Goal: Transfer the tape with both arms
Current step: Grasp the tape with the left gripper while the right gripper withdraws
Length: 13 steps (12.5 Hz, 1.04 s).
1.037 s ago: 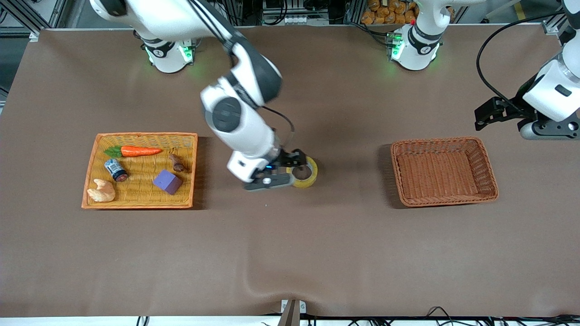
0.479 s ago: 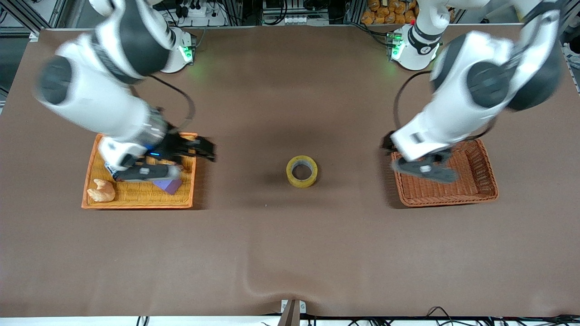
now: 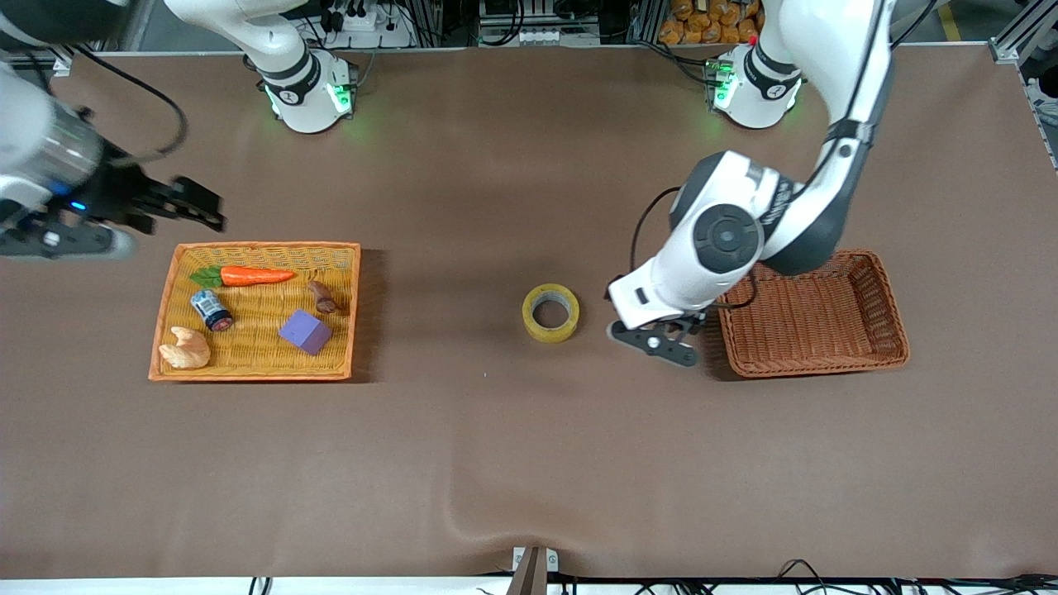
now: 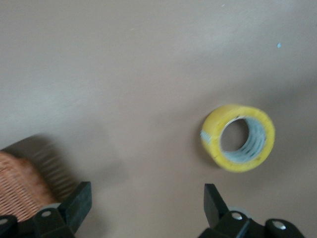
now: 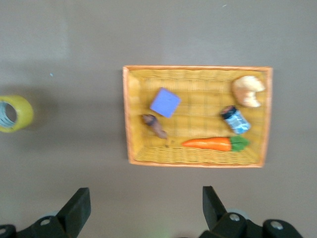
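Note:
The tape [image 3: 550, 312], a yellowish roll with a grey-white core, lies flat on the brown table between the two baskets. It also shows in the left wrist view [image 4: 238, 137] and the right wrist view [image 5: 15, 113]. My left gripper [image 3: 649, 322] is open and empty, well above the table between the tape and the brown basket [image 3: 810, 364]; in its wrist view [image 4: 146, 208] the tape lies apart from the fingers. My right gripper [image 3: 205, 211] is open and empty [image 5: 146, 208], up over the table by the orange tray's edge nearest the robots.
The orange wicker tray [image 3: 252, 373] toward the right arm's end holds a carrot [image 3: 252, 276], a small dark jar [image 3: 212, 310], a purple block [image 3: 305, 331], a croissant [image 3: 185, 348] and a small brown piece [image 3: 322, 297]. The brown basket holds nothing.
The right gripper left the tape and swung away past the orange tray. The left arm swung in over the brown basket to just beside the tape. The tape stayed put.

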### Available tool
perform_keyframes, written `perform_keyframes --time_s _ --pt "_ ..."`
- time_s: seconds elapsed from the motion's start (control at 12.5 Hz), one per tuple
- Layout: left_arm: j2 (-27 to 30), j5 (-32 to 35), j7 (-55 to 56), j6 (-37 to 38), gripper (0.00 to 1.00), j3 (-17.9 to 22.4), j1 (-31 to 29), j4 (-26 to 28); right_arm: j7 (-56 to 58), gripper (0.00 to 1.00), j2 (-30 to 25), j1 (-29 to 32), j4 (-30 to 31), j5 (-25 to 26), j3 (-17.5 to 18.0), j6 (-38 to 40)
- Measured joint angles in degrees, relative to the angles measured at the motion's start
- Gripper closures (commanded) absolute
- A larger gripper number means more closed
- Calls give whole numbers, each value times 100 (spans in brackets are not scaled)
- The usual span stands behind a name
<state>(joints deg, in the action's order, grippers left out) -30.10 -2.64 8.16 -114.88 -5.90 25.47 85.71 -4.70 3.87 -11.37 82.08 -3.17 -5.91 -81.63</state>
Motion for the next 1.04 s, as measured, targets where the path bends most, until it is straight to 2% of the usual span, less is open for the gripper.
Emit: perform_keyframes --time_s 0.32,0.4,0.56,0.88,1.04 --pt "-371 -303 353 -181 0 -1 198 -11 434 0 -366 245 19 -62 -780 89" --pt "-478 -378 378 -190 0 -2 273 -11 530 0 -358 402 38 -105 -857 89" --pt "-684 -391 696 -235 0 -1 459 -12 620 0 -345 587 95 -125 -859 107" --pt "-931 -391 1077 -393 0 5 669 -8 999 0 -340 589 142 -91 -777 161" --pt "-1085 -391 1309 -543 0 17 875 -4 967 0 -339 656 153 -48 -584 189"
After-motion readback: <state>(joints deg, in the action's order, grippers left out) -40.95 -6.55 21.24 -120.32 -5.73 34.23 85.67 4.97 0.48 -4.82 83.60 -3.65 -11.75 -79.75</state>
